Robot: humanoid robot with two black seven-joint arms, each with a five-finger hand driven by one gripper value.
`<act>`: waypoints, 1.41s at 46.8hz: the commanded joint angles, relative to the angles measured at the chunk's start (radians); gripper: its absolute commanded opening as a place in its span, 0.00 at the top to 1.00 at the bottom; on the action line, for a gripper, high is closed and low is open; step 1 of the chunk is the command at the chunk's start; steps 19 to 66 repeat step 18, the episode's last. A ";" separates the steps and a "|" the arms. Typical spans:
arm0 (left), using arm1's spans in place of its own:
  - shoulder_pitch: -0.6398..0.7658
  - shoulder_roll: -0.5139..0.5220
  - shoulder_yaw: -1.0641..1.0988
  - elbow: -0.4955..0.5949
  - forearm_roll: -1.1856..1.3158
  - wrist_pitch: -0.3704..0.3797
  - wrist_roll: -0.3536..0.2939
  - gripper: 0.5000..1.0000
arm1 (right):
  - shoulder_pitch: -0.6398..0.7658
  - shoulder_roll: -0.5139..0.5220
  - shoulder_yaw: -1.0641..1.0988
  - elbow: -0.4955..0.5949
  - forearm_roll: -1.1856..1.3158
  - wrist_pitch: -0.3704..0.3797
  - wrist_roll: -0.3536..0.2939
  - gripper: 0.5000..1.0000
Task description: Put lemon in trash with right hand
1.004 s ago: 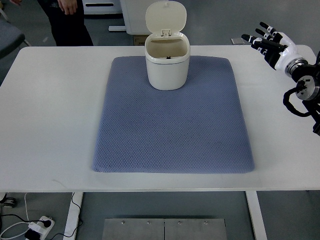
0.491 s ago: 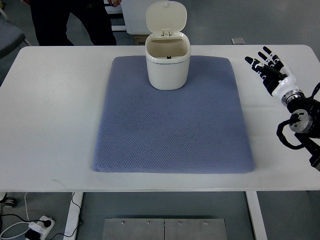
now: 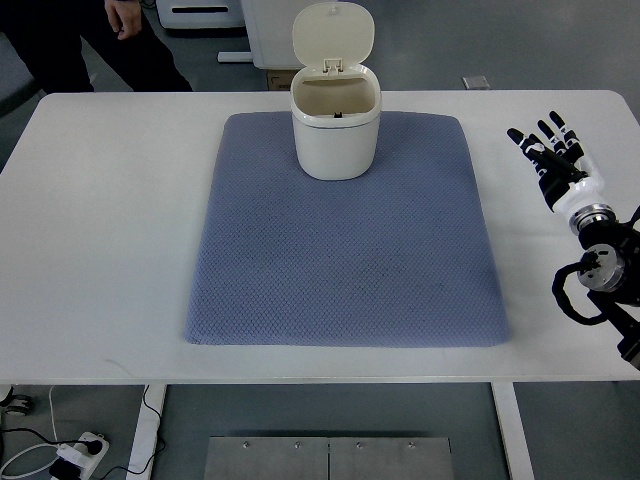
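A white trash bin (image 3: 336, 125) stands at the back of the blue-grey mat (image 3: 345, 240), its flip lid (image 3: 332, 33) raised. I cannot see a lemon anywhere on the table or mat. My right hand (image 3: 548, 150) hovers over the table's right side, well to the right of the bin and off the mat. Its fingers (image 3: 556, 122) are spread and hold nothing. The left arm does not show.
The white table (image 3: 100, 230) carries the mat. A person in dark clothes (image 3: 70, 45) stands beyond the far left corner. Cables and a power strip (image 3: 75, 455) lie on the floor at the lower left.
My right hand has drawn back from the far right corner toward the near side, with fingers still spread. The person behind the table has shifted left.
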 commanded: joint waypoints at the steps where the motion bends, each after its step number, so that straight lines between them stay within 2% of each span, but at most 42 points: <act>1: 0.000 0.000 0.000 0.000 0.000 0.000 0.000 0.00 | -0.017 -0.001 0.001 0.036 -0.002 0.006 -0.001 0.00; 9: 0.000 0.000 0.000 0.000 0.000 0.000 0.000 0.00 | -0.049 -0.002 0.027 0.092 -0.007 0.006 0.001 0.00; 66: 0.000 0.000 0.000 0.000 0.000 0.000 0.000 0.00 | -0.051 0.010 0.074 0.092 -0.008 0.006 0.001 0.00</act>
